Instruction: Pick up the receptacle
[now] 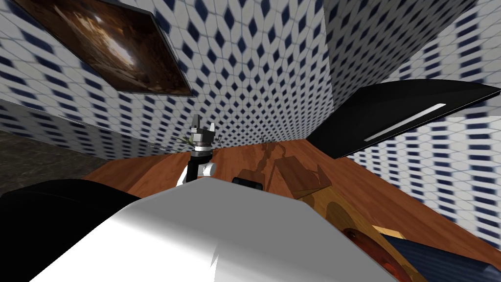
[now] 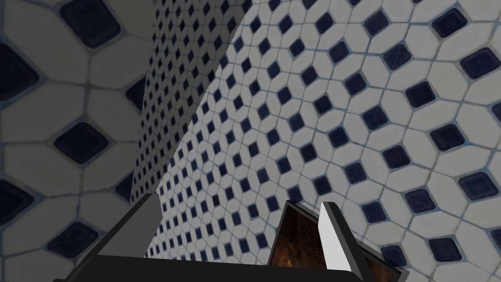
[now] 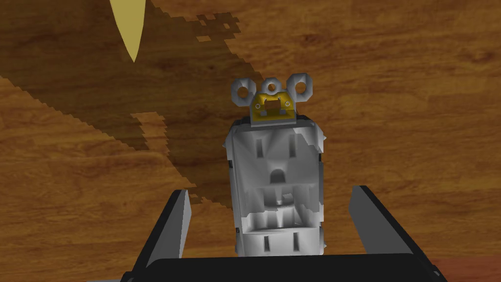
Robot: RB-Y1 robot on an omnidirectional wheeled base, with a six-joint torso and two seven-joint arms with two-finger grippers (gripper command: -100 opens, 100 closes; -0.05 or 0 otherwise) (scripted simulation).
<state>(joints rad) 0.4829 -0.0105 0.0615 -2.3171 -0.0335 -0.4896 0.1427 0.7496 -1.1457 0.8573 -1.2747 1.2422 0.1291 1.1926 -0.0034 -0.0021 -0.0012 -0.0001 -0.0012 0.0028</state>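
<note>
jagged shadows; blurred, splayed corners

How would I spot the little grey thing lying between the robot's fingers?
Find the brown wooden surface. On it, within the open right gripper, lies the receptacle: a light grey wall socket with plug slots. Its yellow tab with three grey rings sets it apart.

the receptacle (image 3: 276, 186) lies flat on the wood surface (image 3: 416, 122), between the spread fingers (image 3: 177, 225) of the right hand (image 3: 270, 191), touching neither. its mounting-tab end is farthest from the hand. the left hand (image 1: 204, 125) is raised before the tiled wall (image 1: 254, 58).
</note>
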